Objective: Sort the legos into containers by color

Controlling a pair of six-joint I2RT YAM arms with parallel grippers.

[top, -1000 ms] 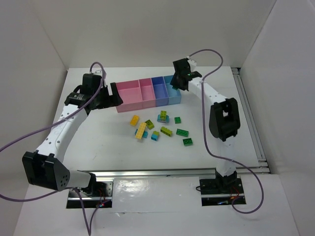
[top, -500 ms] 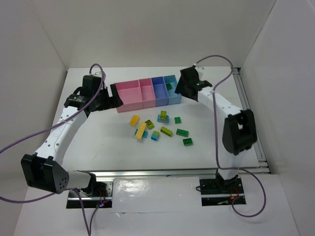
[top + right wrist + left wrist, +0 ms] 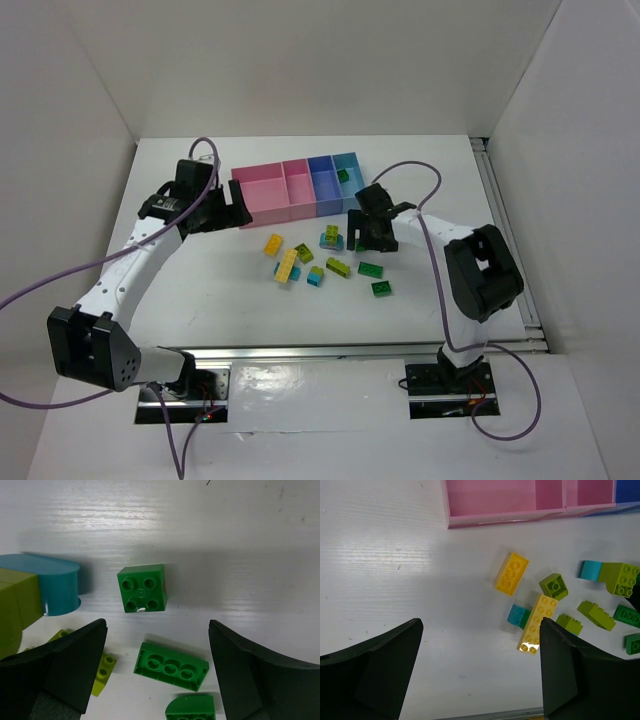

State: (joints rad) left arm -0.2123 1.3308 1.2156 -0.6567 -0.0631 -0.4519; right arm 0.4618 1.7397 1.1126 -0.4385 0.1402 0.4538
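Compared with a second ago, the right gripper [image 3: 358,238] has been brought away from the right end of the containers [image 3: 270,215] and lowered over the loose legos [image 3: 320,260] on the table [image 3: 200,290]. Its jaws, a bit under half open then, are now spread wide with nothing held between them. A dark green brick [image 3: 343,175] is now seen lying inside the light blue bin [image 3: 352,200], at the spot the gripper covered in the earliest picture. In the right wrist view a small square dark green brick [image 3: 142,587] is framed just ahead of the open fingers [image 3: 70,660], with a longer dark green brick [image 3: 171,666] between them and a cyan piece [image 3: 57,587] off to the left. The left gripper [image 3: 235,203] has hardly been moved: it is held wide open, gripping nothing, just beside the left end of the wide pink bin [image 3: 262,185]. In its wrist view a long yellow brick [image 3: 536,622] is seen on the table near the right finger. The loose bricks on the table have been left where they lay.
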